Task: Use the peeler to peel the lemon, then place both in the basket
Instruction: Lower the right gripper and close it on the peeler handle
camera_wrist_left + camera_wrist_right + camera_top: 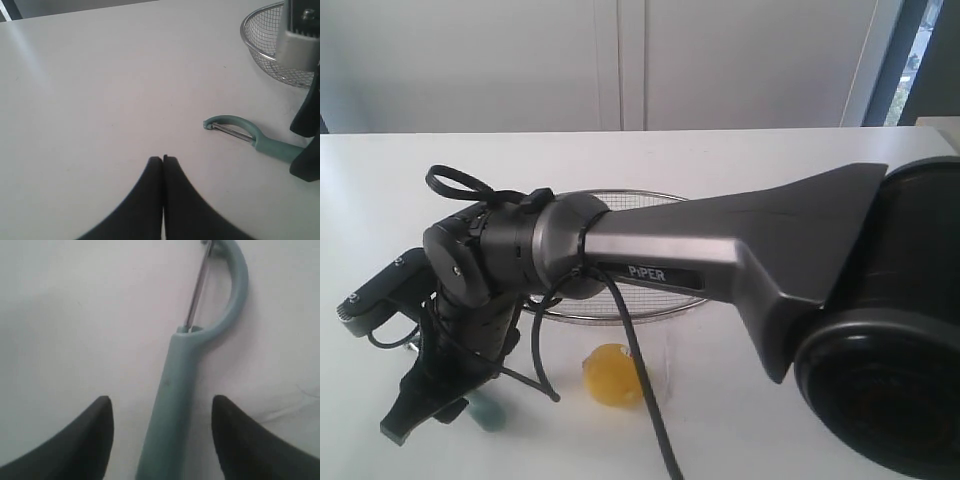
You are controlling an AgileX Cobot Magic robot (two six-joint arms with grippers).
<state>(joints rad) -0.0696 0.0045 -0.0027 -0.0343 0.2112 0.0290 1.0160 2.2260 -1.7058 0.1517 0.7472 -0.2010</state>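
White table [740, 160], pale wall [470, 60], window [923, 48]

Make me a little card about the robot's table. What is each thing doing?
peeler: lying flat on the table
lemon: on the table, outside the basket
basket: partly hidden behind the right arm
right gripper: jaws open, one on each side of the peeler's handle
left gripper: jaws shut, holding nothing

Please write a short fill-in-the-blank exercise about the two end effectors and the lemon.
1. The right end effector is ____, one finger on each side of the handle of the peeler.
2. The left end effector is ____ and holds nothing.
3. The lemon lies on the ____, outside the basket.
Missing words: open; shut; table.
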